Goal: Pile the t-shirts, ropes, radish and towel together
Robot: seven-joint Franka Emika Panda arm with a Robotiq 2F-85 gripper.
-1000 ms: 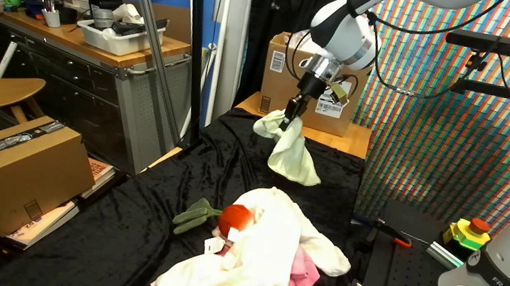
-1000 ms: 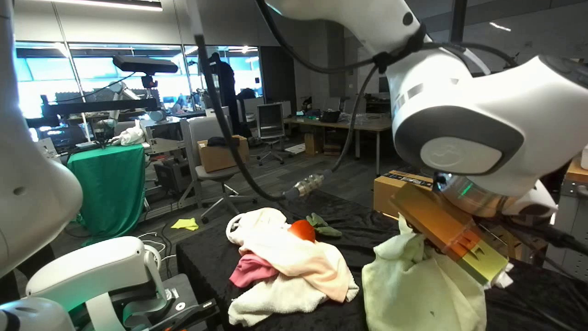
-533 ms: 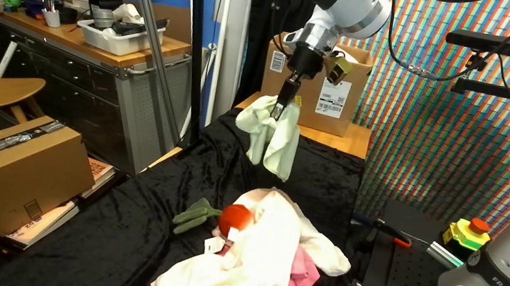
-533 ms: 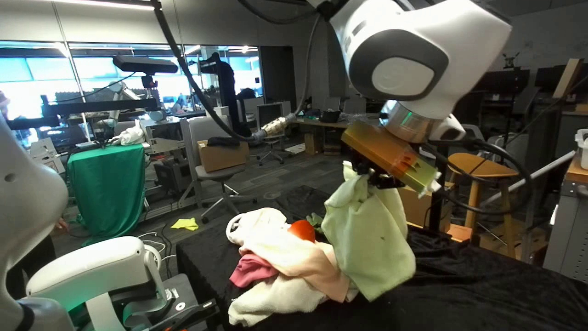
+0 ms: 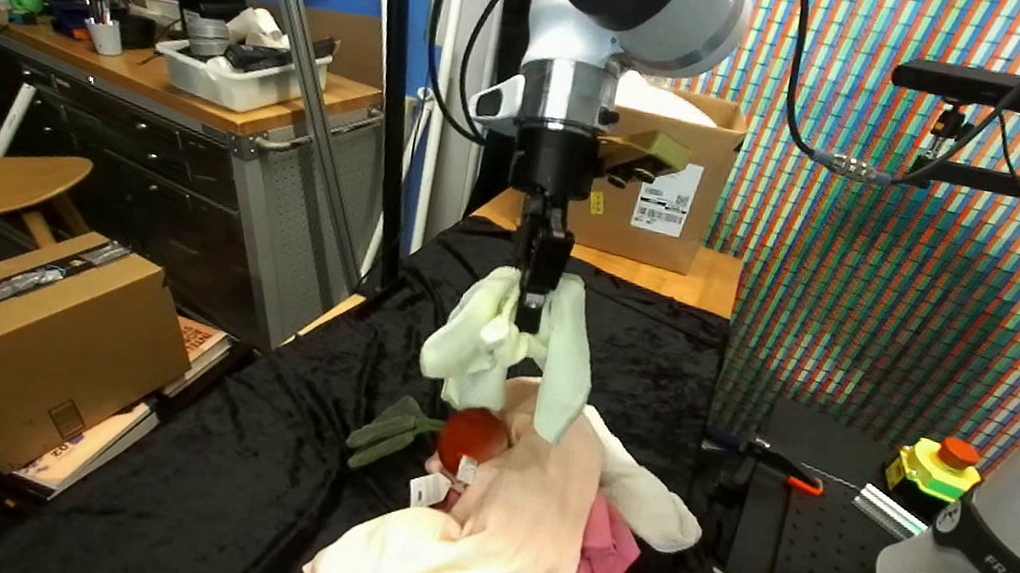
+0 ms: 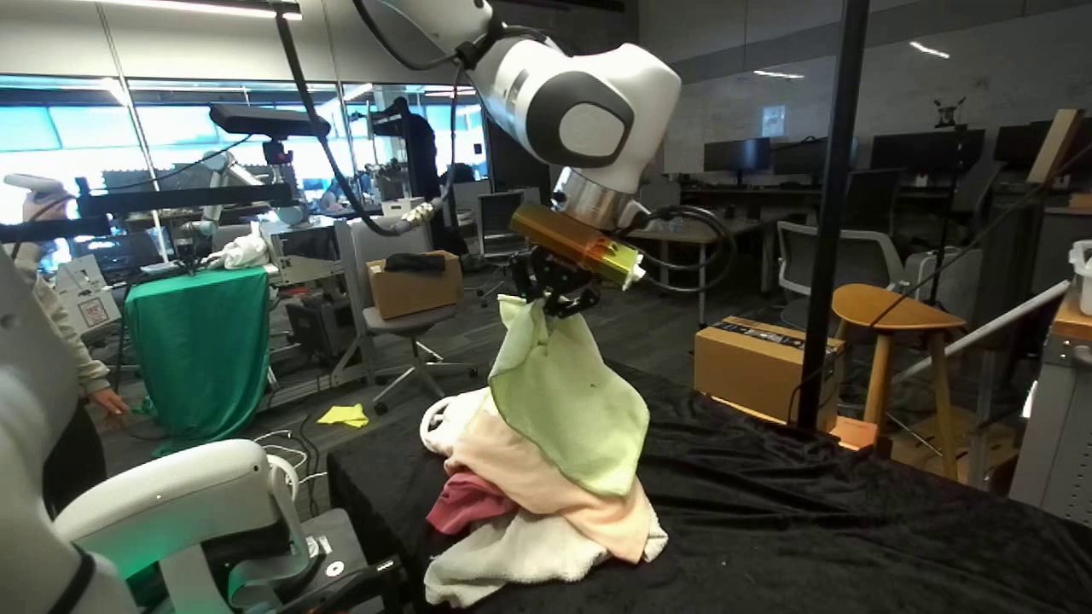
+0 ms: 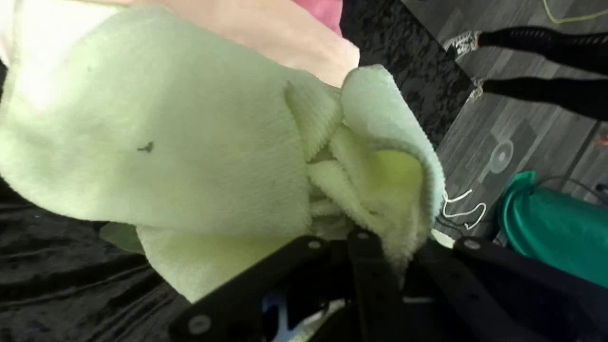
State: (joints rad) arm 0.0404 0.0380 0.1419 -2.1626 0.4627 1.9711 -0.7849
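My gripper (image 5: 531,315) is shut on a light green towel (image 5: 567,366), which hangs from the fingers over the pile. The towel fills much of the wrist view (image 7: 204,128); I cannot tell whether its lower edge touches the pile. The pile has a peach t-shirt (image 6: 503,465) on top, a pink cloth (image 6: 469,501) and a white fuzzy cloth (image 6: 512,554) underneath. The red radish (image 5: 472,438), with green leaves (image 5: 392,433), lies against the pile's edge. In an exterior view the towel (image 6: 572,401) hides the radish. I can make out no ropes.
A black cloth (image 5: 237,488) covers the table. A cardboard box (image 5: 666,189) stands behind the gripper at the table's far end. A dark upright pole (image 6: 823,213) stands beyond the table. A person's legs (image 7: 541,47) show beside the table in the wrist view.
My gripper has carried the towel from the table's far end to over the pile, and the towel now hangs above the peach t-shirt. The pile has not moved.
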